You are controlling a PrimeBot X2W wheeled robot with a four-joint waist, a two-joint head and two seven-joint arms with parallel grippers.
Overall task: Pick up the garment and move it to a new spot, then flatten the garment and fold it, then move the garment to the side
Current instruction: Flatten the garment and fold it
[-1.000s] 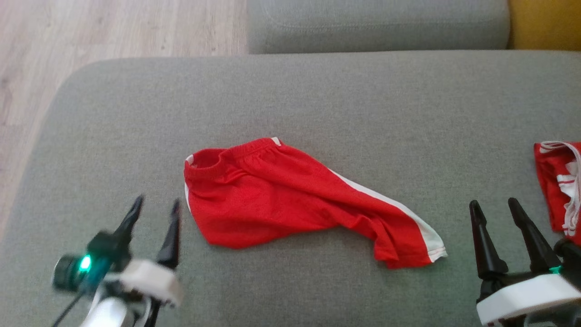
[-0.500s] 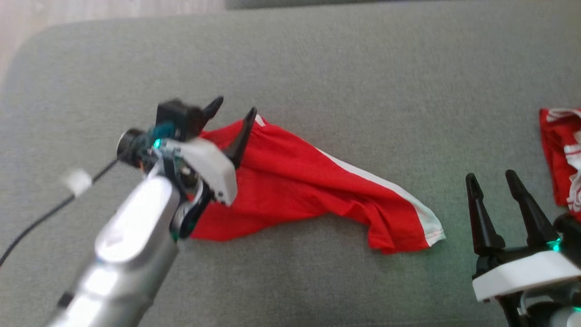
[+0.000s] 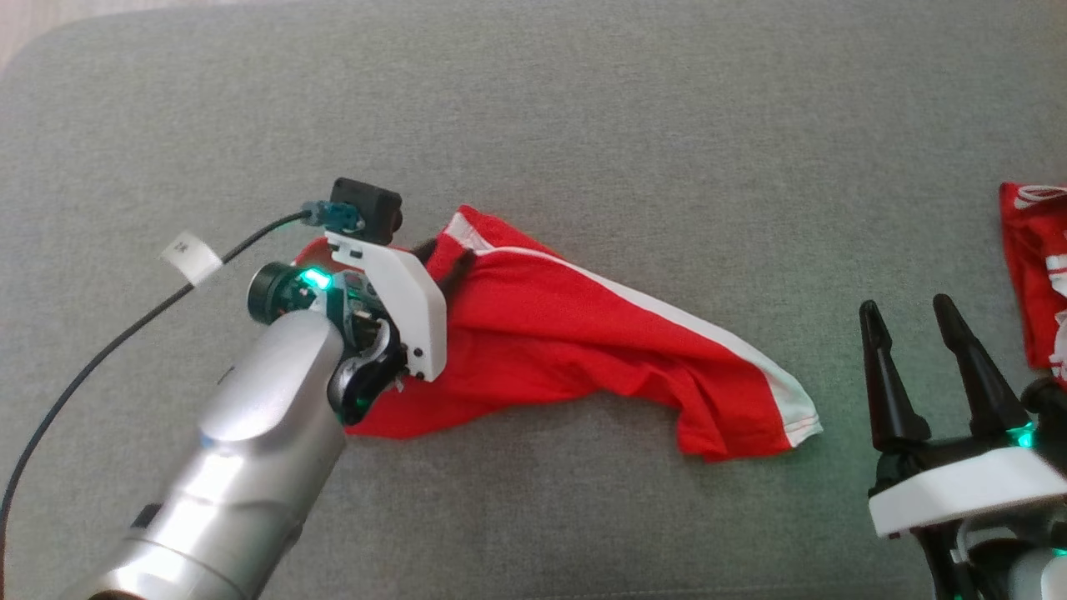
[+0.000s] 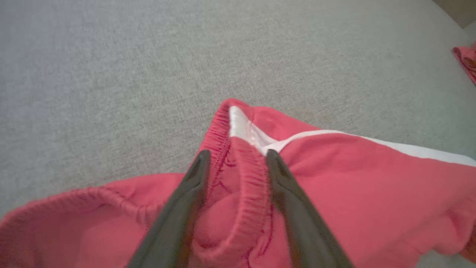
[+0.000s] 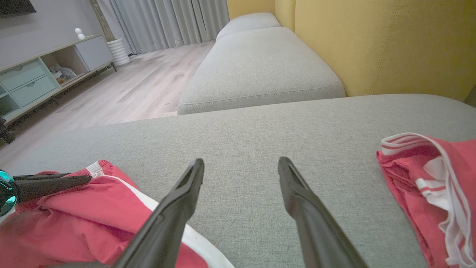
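On the grey sofa cushion (image 3: 583, 100): red shorts (image 3: 583, 333) with a white side stripe lie crumpled at centre, waistband end toward robot's left, leg hem toward its right. Second red-and-white garment (image 3: 1034, 267) at far right edge, well apart. Left gripper (image 3: 443, 257) is down at the waistband (image 4: 241, 175); jaws apart, elastic ridge bunched between the two fingers. Right gripper (image 3: 907, 304) near leg hem, off the cloth; jaws apart, nothing between.
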